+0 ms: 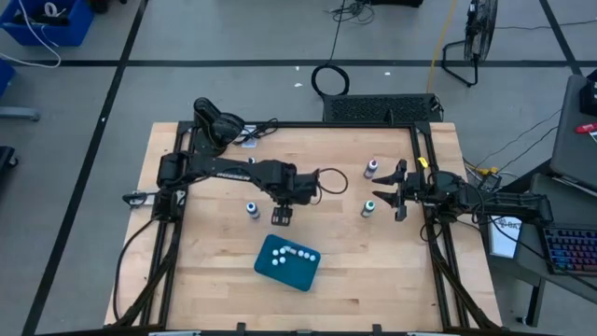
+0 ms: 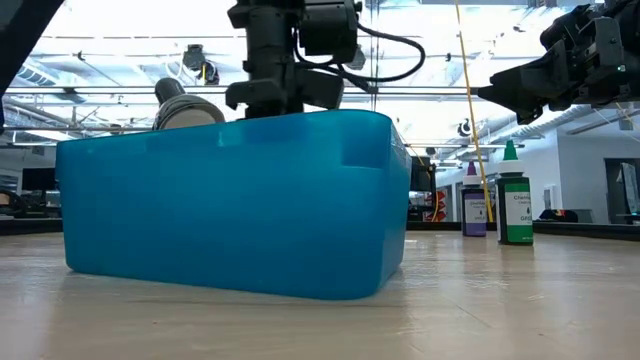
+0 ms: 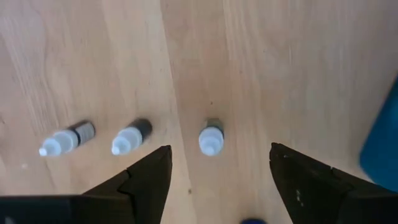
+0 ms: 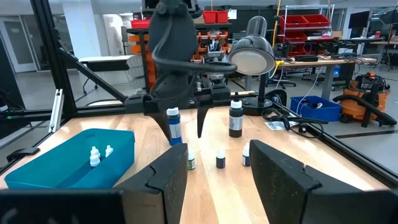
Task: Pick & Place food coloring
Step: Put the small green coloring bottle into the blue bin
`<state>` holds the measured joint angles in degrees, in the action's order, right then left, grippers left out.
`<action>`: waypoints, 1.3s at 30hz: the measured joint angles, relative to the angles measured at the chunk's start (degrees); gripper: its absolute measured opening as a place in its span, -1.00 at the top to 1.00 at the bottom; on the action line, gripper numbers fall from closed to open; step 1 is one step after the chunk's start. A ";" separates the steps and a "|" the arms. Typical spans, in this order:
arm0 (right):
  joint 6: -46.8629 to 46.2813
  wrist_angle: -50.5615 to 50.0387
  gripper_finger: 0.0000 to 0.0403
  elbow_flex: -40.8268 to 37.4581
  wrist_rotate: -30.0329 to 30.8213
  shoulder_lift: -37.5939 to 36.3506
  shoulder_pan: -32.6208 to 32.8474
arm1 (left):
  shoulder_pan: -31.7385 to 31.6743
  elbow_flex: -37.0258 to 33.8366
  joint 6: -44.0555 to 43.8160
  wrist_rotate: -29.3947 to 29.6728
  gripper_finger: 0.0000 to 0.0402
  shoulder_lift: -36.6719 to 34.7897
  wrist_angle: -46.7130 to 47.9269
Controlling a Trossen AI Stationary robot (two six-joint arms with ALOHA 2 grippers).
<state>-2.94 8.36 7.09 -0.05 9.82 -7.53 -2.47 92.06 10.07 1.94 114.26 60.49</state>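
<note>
While hanging wide open and empty over three tiny bottles (image 3: 211,139), ready to pick one for the blue tray (image 1: 297,272).

Workshop: red parts bins (image 4: 300,26), workbenches (image 4: 323,61), shop vacuum (image 4: 368,99).

Two dark jointed arms trailing black cables, wedge-shaped fingers.

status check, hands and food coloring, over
Left hand open, empty, above three small dropper bottles on the table. Right hand open, empty, between the purple bottle and the green bottle. Teal tray holds a few droppers. Nothing in the way.
</note>
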 joint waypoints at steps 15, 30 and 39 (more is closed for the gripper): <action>0.00 -0.01 0.21 0.00 0.01 0.00 0.01 | -2.81 -9.04 1.60 -1.95 -0.35 0.00 -9.66; 0.00 -0.02 0.21 0.00 0.00 0.00 0.01 | -2.55 -17.14 1.68 -2.71 -0.35 -0.17 -20.68; 0.00 -0.02 0.21 0.00 0.01 0.00 0.01 | -2.55 -17.39 1.47 -2.63 -0.35 -0.20 -22.73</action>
<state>-2.94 8.34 7.09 -0.05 9.82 -7.52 -5.02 74.67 11.54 -0.69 114.06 37.76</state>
